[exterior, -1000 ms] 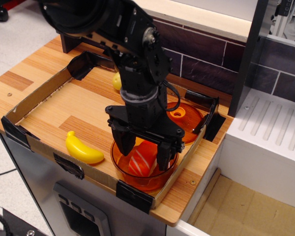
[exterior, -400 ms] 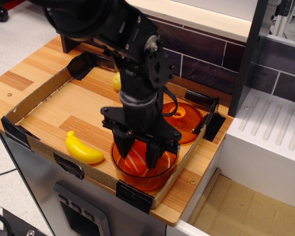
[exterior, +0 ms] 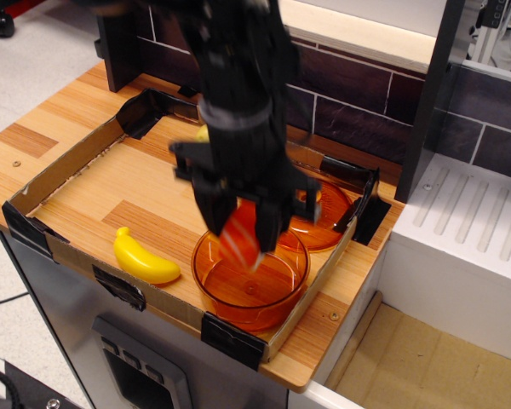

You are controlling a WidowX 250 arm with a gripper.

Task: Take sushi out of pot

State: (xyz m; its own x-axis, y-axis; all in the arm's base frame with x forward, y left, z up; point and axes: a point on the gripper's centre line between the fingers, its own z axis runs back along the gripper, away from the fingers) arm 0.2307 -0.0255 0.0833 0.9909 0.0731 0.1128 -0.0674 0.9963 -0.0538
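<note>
Jaws clamped on the small red-orange, white-striped toy sushi: the black gripper, motion-blurred at frame centre, holds it above the round translucent orange plastic pot. A yellow plastic banana lies lower left.

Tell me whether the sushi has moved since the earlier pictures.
Yes. The sushi has risen: earlier it lay low inside the pot; now it hangs in the gripper at about rim height, the pot unmoved.
</note>
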